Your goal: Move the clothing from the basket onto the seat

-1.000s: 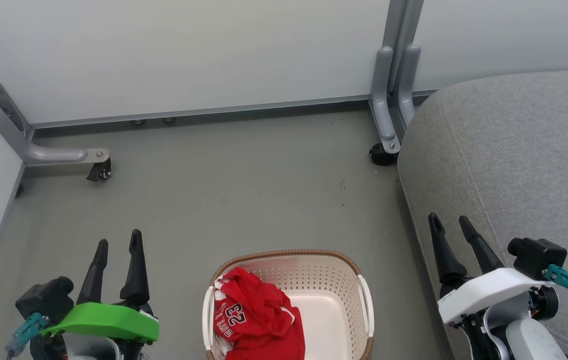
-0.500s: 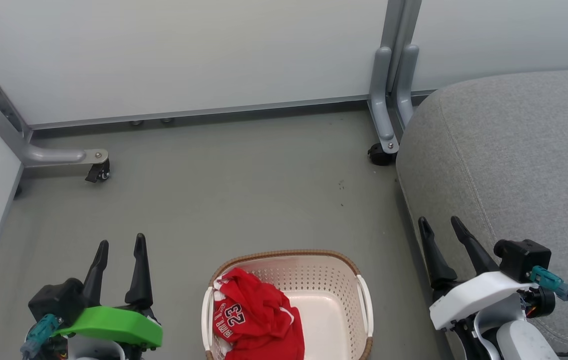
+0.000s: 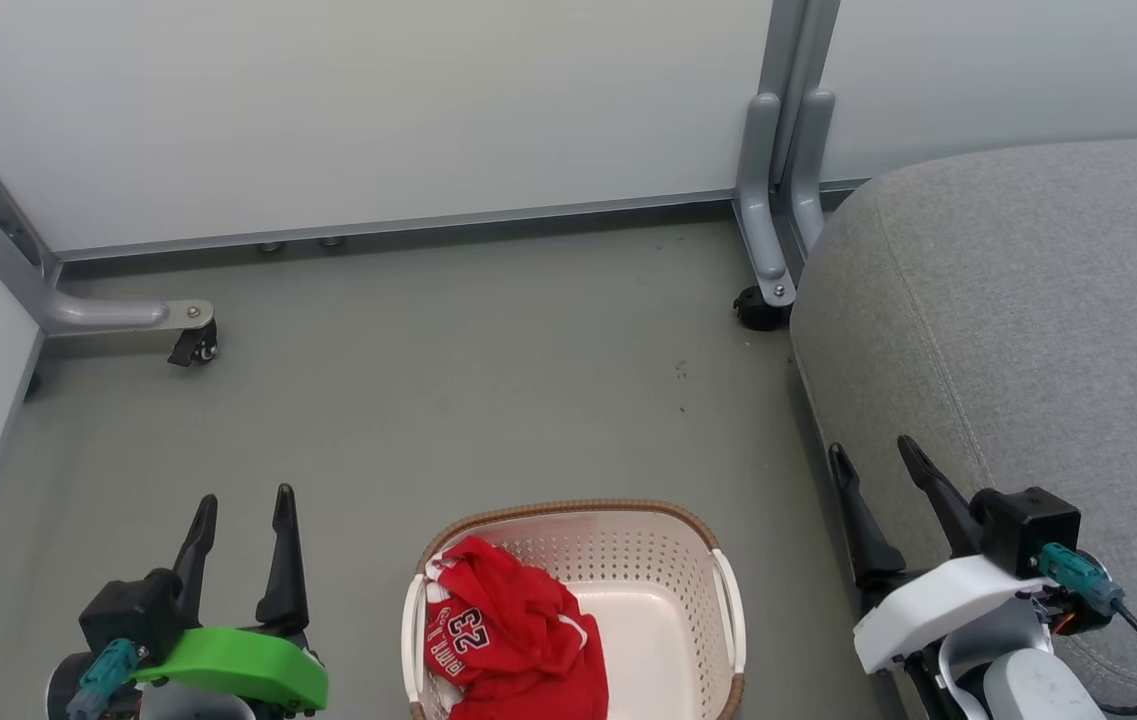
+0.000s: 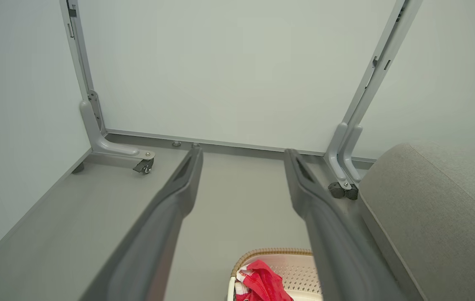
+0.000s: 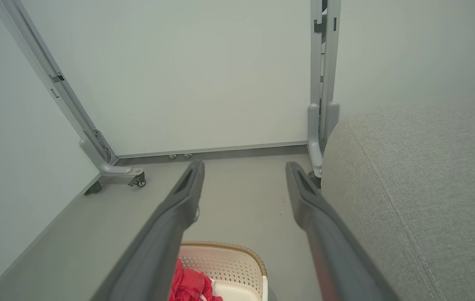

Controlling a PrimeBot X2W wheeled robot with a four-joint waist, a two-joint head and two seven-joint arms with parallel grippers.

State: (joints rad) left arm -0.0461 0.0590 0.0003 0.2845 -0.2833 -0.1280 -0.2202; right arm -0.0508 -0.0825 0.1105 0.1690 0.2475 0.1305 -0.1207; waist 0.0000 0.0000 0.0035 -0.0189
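While left end effector (image 3: 245,497), right end effector (image 3: 870,446) gape empty | clothing (image 3: 518,645): crumpled red, "23", perhaps layered

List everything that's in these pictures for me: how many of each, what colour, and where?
clothing: one crumpled heap, red with a white 23, in the left half of the basket.
basket: one, cream with a brown rim, on the floor between the two tools.
seat: one, grey fabric, at the right.
floor: one, dull grey-green.
wall panels: three, pale, at the back and the left.
frame feet: three, grey metal, at the back left and beside the seat.
casters: four, black, under those feet.
left tool: one, dark fingers, green cover, lower left, open and empty.
right tool: one, dark fingers, white cover, lower right, open and empty.
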